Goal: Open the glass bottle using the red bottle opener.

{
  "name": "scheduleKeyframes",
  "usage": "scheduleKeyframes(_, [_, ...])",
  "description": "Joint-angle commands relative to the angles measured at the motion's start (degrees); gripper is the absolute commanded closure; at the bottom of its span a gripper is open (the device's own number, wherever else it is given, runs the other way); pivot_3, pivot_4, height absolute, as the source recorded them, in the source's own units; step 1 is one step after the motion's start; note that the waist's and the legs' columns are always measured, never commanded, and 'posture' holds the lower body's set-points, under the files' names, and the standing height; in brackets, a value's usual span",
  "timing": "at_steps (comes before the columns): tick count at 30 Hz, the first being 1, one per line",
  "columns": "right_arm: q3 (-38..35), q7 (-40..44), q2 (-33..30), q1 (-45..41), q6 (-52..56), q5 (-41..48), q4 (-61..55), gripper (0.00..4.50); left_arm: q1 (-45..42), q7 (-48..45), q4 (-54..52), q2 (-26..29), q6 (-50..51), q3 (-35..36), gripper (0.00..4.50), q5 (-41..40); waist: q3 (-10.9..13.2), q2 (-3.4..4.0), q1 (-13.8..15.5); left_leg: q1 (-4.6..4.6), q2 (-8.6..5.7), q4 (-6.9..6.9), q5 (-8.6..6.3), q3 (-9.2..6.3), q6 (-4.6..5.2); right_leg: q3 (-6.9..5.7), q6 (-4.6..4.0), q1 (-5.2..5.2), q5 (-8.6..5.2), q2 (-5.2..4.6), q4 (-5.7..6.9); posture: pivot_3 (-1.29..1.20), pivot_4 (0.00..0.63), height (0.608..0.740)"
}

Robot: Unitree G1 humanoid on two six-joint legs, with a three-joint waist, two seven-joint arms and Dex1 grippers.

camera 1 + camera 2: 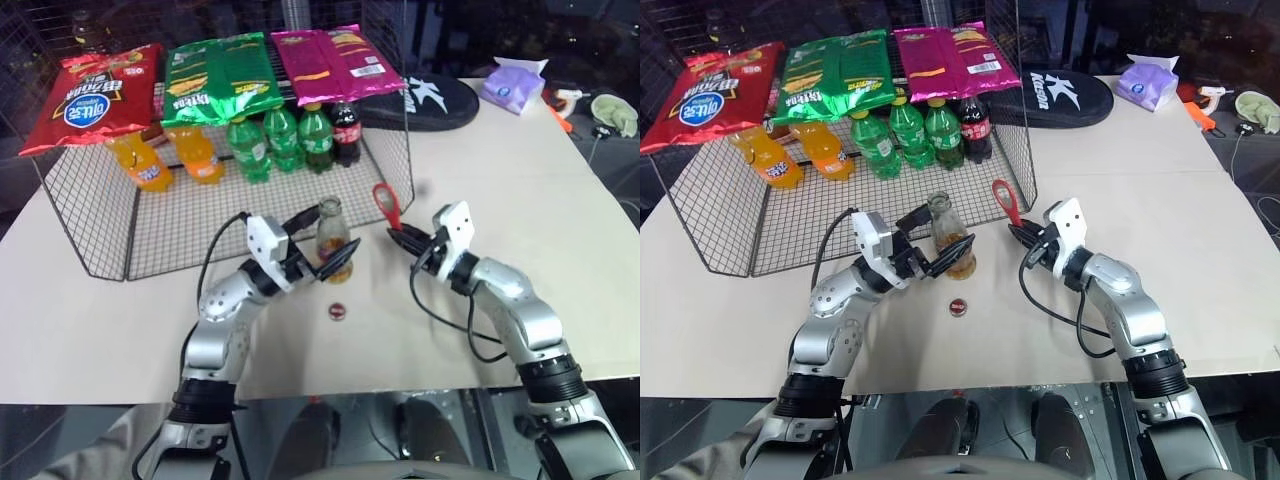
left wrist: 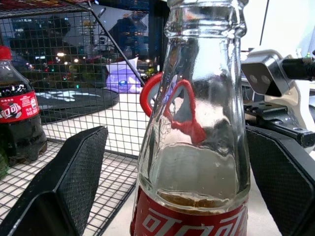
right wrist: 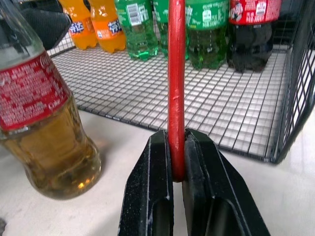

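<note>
- Bottle (image 1: 332, 236) upright on table (image 1: 520, 190) beside wire rack (image 1: 100, 215), cap (image 1: 337, 311) off, lying in front.
- Left gripper (image 1: 318, 247) released, fingers flanking bottle, apart.
- Right gripper (image 1: 402, 237) clenched on opener (image 1: 387, 206), loop upward, clear of bottle.

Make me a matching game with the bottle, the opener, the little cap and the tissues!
Things:
1. clear glass bottle
2. flat red metal bottle opener
3. round red crown cap
4. purple tissue pack

States:
A. lying loose on the table
B. far corner of the table
C. clamped in the right gripper
D. between the left gripper's open jaws

Pairs: 1-D, 2-C, 3-A, 4-B
</note>
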Motion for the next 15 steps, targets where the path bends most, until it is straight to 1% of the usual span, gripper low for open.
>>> scheduleKeyframes(1, [-1.6,0.1,0.3,0.0,-0.1,0.2,-2.9,4.50,0.0,-0.2,-0.6,0.0,-1.6,0.2,0.03,0.0,0.0,0.00,0.0,0.00,0.00,0.00,0.00,0.00,0.00,0.00,0.00,0.00,0.00,0.00,0.00,0.00,0.150,0.740])
scheduleKeyframes(9, [-2.8,0.7,0.0,0.7,-0.6,0.1,-2.8,4.50,1.6,-1.0,-2.7,1.1,-1.2,0.5,0.03,-1.0,0.0,0.00,0.0,-0.01,0.00,0.00,0.00,0.00,0.00,0.00,0.00,-0.01,0.00,-0.01,0.00,0.00,0.150,0.740])
scheduleKeyframes(12, [-4.5,1.1,-1.2,2.6,2.9,1.9,-5.0,4.50,3.3,-1.9,-5.2,3.0,-0.3,0.9,0.03,-1.5,0.0,0.00,0.0,-0.01,0.00,-0.05,0.00,0.00,0.00,0.00,0.00,-0.02,0.00,-0.01,-0.03,0.00,0.150,0.740])
scheduleKeyframes(15, [-6.0,2.3,-3.3,5.7,7.6,5.1,-9.0,4.50,6.3,-3.2,-8.4,6.2,0.4,1.3,0.03,-1.9,0.0,0.00,0.0,-0.02,0.01,-0.14,0.00,0.00,0.00,0.01,0.00,-0.02,0.00,-0.03,-0.14,0.00,0.150,0.740])
